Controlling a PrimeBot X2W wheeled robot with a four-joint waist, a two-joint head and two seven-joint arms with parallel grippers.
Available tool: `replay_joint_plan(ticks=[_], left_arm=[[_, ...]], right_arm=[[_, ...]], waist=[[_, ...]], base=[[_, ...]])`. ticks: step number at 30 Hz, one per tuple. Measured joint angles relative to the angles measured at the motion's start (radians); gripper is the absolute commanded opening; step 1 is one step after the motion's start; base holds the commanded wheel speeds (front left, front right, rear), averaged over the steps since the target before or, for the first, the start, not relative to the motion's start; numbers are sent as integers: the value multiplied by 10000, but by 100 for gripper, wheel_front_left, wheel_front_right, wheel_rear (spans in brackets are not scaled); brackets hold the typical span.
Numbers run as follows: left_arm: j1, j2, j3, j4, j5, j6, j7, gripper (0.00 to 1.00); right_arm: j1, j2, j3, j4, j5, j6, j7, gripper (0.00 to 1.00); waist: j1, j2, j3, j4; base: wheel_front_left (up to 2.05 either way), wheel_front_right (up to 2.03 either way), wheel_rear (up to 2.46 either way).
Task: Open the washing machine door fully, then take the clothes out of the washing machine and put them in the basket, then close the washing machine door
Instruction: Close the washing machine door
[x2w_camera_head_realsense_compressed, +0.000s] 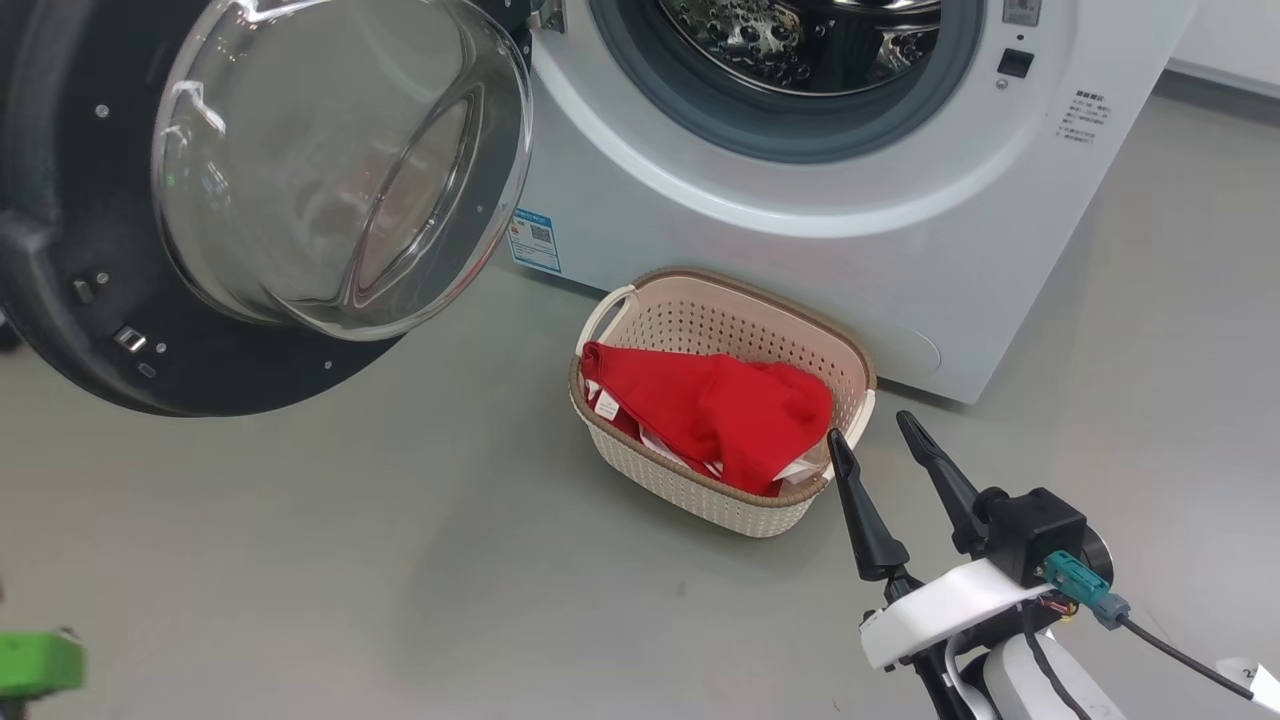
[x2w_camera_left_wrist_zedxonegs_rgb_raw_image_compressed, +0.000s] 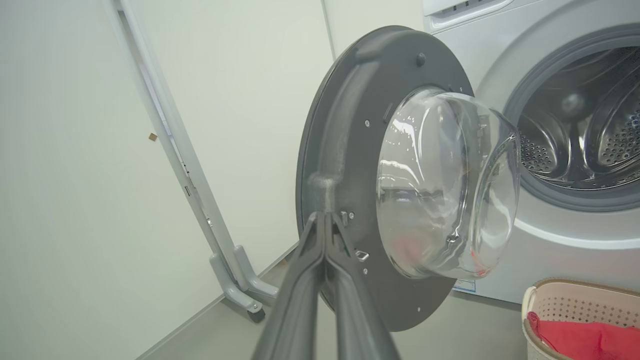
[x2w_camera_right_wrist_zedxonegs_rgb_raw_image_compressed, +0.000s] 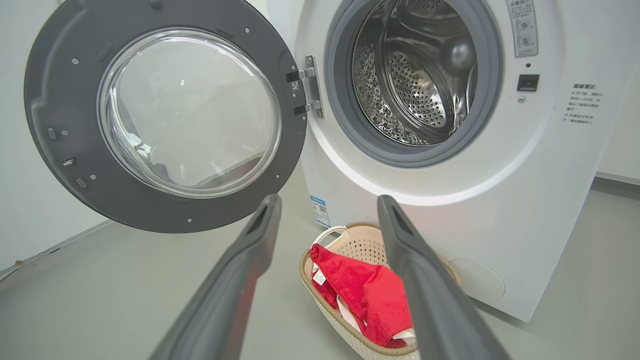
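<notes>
The washing machine door (x2w_camera_head_realsense_compressed: 60, 300) hangs wide open to the left, its glass bowl bulging towards me. The white washing machine (x2w_camera_head_realsense_compressed: 800, 260) shows a bare steel drum (x2w_camera_right_wrist_zedxonegs_rgb_raw_image_compressed: 420, 85). The basket (x2w_camera_head_realsense_compressed: 740, 285) sits on the floor before the machine, and the red clothes (x2w_camera_head_realsense_compressed: 720, 410) lie in it. My right gripper (x2w_camera_head_realsense_compressed: 875, 435) is open and holds nothing, just right of the basket; between its fingers (x2w_camera_right_wrist_zedxonegs_rgb_raw_image_compressed: 328, 200) I see the basket (x2w_camera_right_wrist_zedxonegs_rgb_raw_image_compressed: 357, 245) and clothes (x2w_camera_right_wrist_zedxonegs_rgb_raw_image_compressed: 370, 295). My left gripper (x2w_camera_left_wrist_zedxonegs_rgb_raw_image_compressed: 322, 215) is shut on nothing, its tips at the door's (x2w_camera_left_wrist_zedxonegs_rgb_raw_image_compressed: 350, 125) outer edge; whether they touch it I cannot tell.
A white metal frame leg on a caster (x2w_camera_left_wrist_zedxonegs_rgb_raw_image_compressed: 235, 280) stands against the pale wall left of the door. A green blurred object (x2w_camera_head_realsense_compressed: 35, 665) is at the lower left of the head view. Grey floor stretches in front of the basket (x2w_camera_left_wrist_zedxonegs_rgb_raw_image_compressed: 560, 287).
</notes>
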Motion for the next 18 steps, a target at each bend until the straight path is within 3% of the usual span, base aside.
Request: replay_joint_plan(ticks=[4,9,15,18], left_arm=[[-586,892,940,-105,-520,-155,364,0],[-1805,805,2301,-71,-3363,-667,1043,0],[-2958,1124,3864,928,-5660,-589,2372,0],[-3733,1499,4819,1887,-6769,-144,3223,0]], right_arm=[[-14,-117,52,-17,-65,0,15,100],[-219,-284,54,-194,-190,0,178,100],[-427,-353,121,-347,-295,0,257,100],[-585,-447,127,-439,-299,0,267,100]], waist=[[0,0,242,-144],[0,0,609,-324],[0,0,1062,-623],[0,0,1342,-875]], base=[[0,0,0],[0,0,0],[0,0,0],[0,0,0]])
